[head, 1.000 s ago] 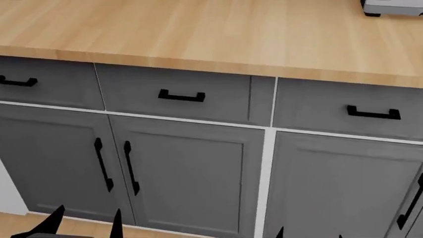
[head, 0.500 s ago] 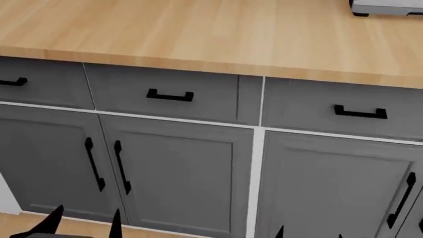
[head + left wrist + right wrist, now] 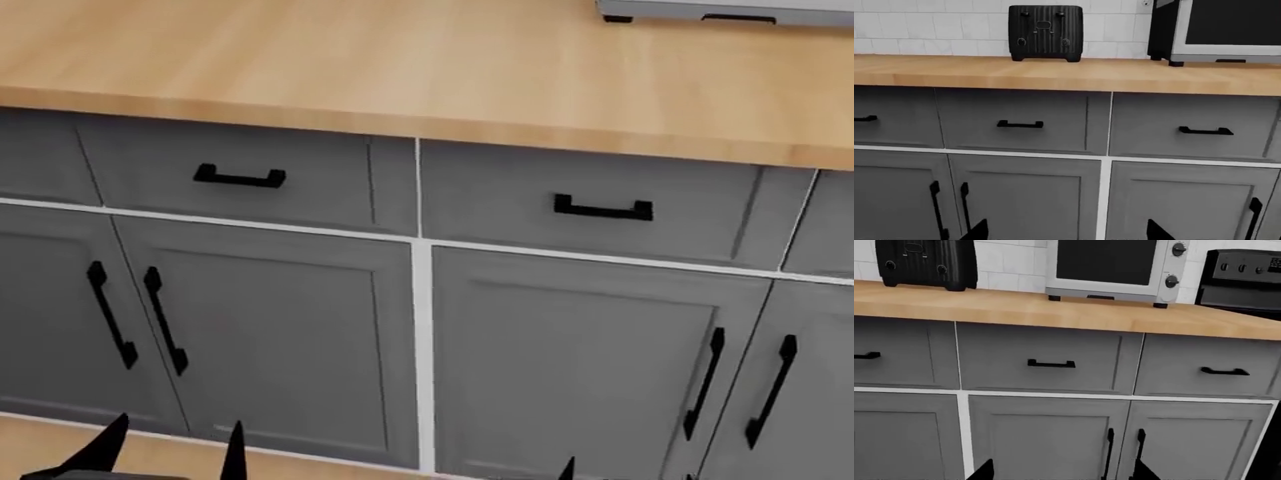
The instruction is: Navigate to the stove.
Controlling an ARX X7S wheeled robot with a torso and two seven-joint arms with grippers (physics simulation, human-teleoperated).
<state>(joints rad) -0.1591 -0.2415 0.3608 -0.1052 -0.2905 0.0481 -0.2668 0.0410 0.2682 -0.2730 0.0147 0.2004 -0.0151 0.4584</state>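
The stove [image 3: 1244,280] shows only in the right wrist view, as a black range with a knobbed back panel just past the end of the wooden counter [image 3: 1054,310]. It is out of the head and left wrist views. My left gripper [image 3: 1067,235] is open and empty, facing grey cabinet doors; its tips also show low in the head view [image 3: 171,455]. My right gripper [image 3: 1064,474] is open and empty, also facing the cabinets. Both tips of it show at the bottom edge of the head view.
Grey cabinets [image 3: 561,350] with black handles stand close in front of me under the counter [image 3: 400,70]. A microwave [image 3: 1111,267] and a black toaster [image 3: 1046,32] sit on the counter against a white tiled wall. Wooden floor [image 3: 40,440] shows at lower left.
The head view has shifted to the right along the counter: the cabinets, handles and the microwave's base have slid left in the picture. Both grippers keep their pose.
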